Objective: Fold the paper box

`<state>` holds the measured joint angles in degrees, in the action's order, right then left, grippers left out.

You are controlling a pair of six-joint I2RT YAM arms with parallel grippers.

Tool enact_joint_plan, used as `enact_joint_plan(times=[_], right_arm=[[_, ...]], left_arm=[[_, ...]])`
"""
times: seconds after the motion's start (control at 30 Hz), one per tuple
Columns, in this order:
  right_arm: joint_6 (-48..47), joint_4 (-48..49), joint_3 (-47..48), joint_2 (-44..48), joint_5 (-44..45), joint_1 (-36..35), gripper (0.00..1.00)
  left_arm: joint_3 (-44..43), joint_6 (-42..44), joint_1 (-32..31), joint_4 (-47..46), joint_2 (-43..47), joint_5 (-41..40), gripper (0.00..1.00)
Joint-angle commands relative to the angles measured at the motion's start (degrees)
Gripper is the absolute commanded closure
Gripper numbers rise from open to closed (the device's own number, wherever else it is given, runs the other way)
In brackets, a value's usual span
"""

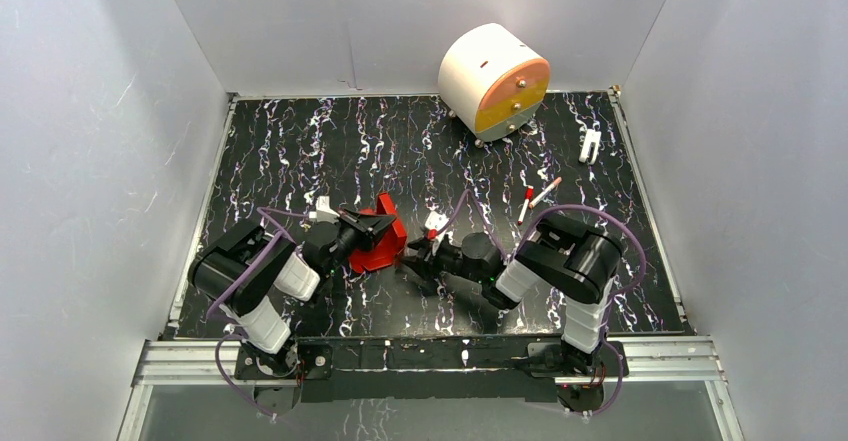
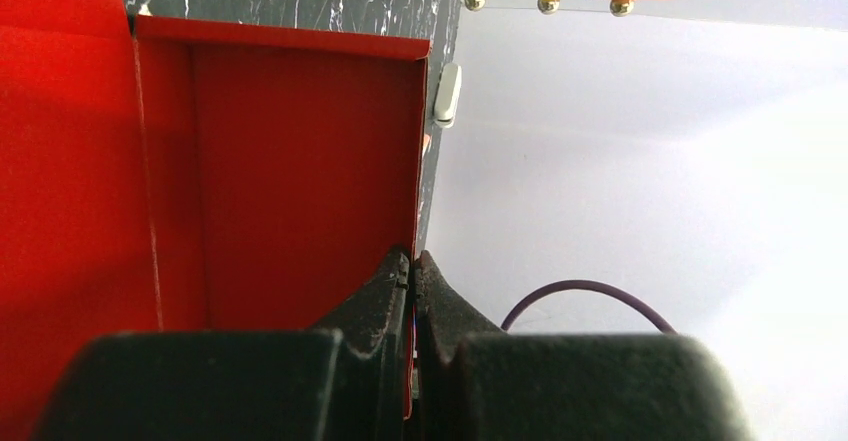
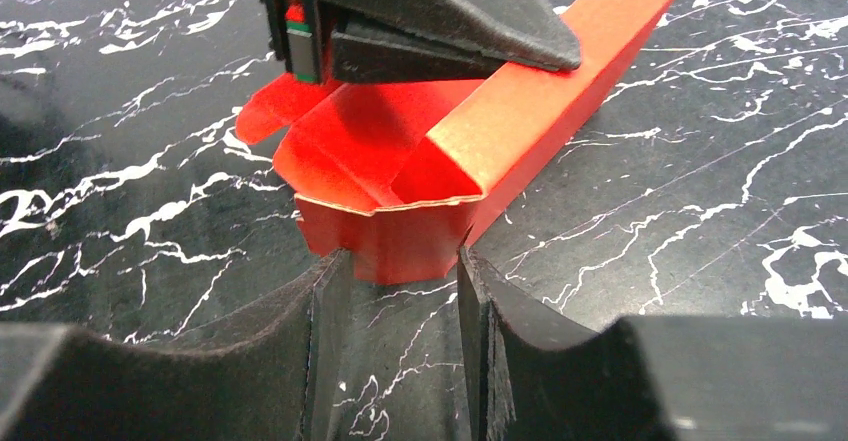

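**Left gripper (image 2: pixel 412 261) clamped on a box wall; right gripper (image 3: pixel 400 261) half open at the end flap**

Left fingers are pressed together on the upper edge of one long side wall of the paper box (image 3: pixel 520 131), with thin red card pinched between the tips. One finger is inside the wall and the other outside.

The box lies on the black marbled table (image 3: pixel 150 161), directly between the two grippers, as a partly formed open trough. Its red floor panel is just below the left fingertips. One long wall stands up, and a short flap folds across at the end facing the right gripper. Inside the trough, only bare red card and the left gripper's inner finger show.

The right gripper's jaws stand moderately apart, low over the table. The lower edge of the end flap sits right at its fingertips, spanning the gap between them. Whether the pads press on the card cannot be told.

Far beyond both grippers, by the back wall, a rounded white cabinet with coloured drawers stands on small ball feet. Its knobbed drawers are closed, so anything inside is hidden. Two red-capped pens (image 1: pixel 527 201) lie on the table behind the right gripper.
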<state>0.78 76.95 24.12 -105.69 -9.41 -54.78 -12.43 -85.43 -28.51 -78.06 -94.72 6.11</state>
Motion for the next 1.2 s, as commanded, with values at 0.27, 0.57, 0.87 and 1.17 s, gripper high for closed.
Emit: enact_joint_plan(times=[0.27,0.57,0.87,1.17], right_arm=[[2.08,11.32,2.58,-2.1,18.12,-3.61,0.5],[2.19,14.89,2.69,-3.91,25.91,-5.13,0.48],[1.66,16.3,2.25,-4.61,34.12,-6.07,0.51],[-0.1,15.99,2.77,-5.51,41.83,-7.26,0.51]], left_arm=[[2.85,-2.15,-3.0,-6.42,-0.1,-4.07,1.0],[3.97,-3.04,-5.91,-7.23,0.14,-8.28,1.0],[5.88,-3.47,-8.81,-7.37,2.12,-13.09,1.0],[6.71,-5.47,-11.09,-7.36,1.46,-16.37,1.0]])
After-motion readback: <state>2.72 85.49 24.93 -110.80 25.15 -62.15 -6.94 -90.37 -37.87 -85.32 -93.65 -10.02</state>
